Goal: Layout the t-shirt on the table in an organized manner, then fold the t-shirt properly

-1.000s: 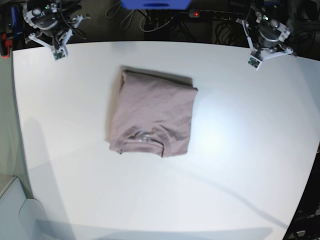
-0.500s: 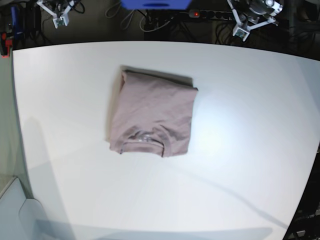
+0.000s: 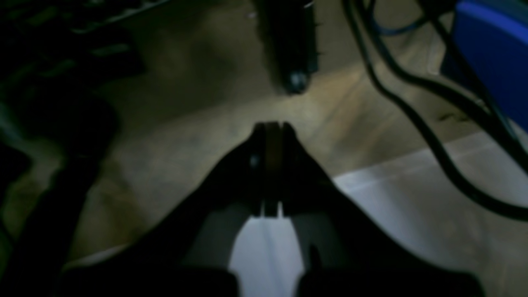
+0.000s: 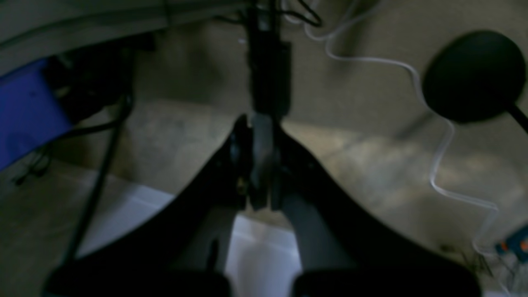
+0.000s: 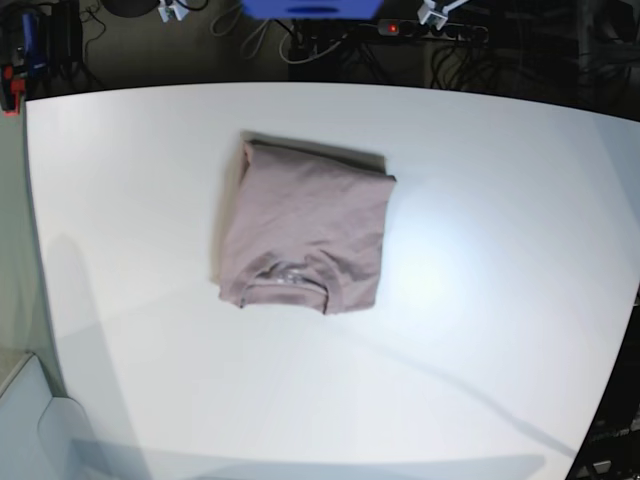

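One folded dusty-pink cotton t-shirt point(image 5: 304, 232), one smooth white tabletop point(image 5: 500, 250), and two dark grippers, left point(image 3: 269, 128) and right point(image 4: 258, 123).

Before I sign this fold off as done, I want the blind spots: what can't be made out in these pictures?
- t-shirt: base view only; sleeves and lower layers tucked beneath, underside hidden.
- Neck label: too small to read.
- left gripper and right gripper: dark, blurred wrist views; both nearly cut off by the base view's top edge.
- table: corners cropped.

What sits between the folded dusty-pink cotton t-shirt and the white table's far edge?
Nothing: in the base view only bare white tabletop lies between the folded dusty-pink t-shirt and the far edge.
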`<state>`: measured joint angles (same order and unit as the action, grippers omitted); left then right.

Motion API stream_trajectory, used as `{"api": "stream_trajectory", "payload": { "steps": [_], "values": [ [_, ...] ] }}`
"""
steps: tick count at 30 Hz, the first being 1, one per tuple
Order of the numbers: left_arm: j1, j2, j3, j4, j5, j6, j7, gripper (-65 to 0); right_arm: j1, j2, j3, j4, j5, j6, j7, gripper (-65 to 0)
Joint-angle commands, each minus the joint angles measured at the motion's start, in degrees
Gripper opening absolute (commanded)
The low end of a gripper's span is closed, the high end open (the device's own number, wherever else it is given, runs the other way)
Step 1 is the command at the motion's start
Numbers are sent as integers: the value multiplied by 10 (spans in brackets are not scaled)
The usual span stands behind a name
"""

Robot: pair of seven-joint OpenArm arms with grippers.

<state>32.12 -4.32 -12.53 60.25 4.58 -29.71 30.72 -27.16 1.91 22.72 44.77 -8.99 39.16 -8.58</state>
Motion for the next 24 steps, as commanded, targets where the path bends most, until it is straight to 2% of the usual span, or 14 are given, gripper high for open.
{"api": "stream_trajectory", "payload": {
  "steps": [1,6,12,15,18,20,24],
  "values": [
    [-3,-3,0,-27,-1,0,-16,-649,-7,6,-15,-14,1,8,16,-650],
    [-66,-3,-1,-184,-1,0,-99,-649,21,10,-99,-86,1,8,81,-650],
    [-141,-4,-2,-354,3,0,-198,-649,87,10,-122,-223,1,2,150,-650],
    [-187,-7,-2,-428,2,0,-229,-649,112,10,-122,-271,1,-63,184,-650],
    [-223,-7,-3,-479,1,7,-249,-649,126,8,-122,-292,1,-153,208,-650],
    [-243,-7,0,-494,3,58,-254,-648,132,5,-127,-295,1,-226,219,-650],
    [-261,-4,0,-493,3,188,-264,-648,135,-6,-157,-295,1,-354,232,-650]
  ]
}}
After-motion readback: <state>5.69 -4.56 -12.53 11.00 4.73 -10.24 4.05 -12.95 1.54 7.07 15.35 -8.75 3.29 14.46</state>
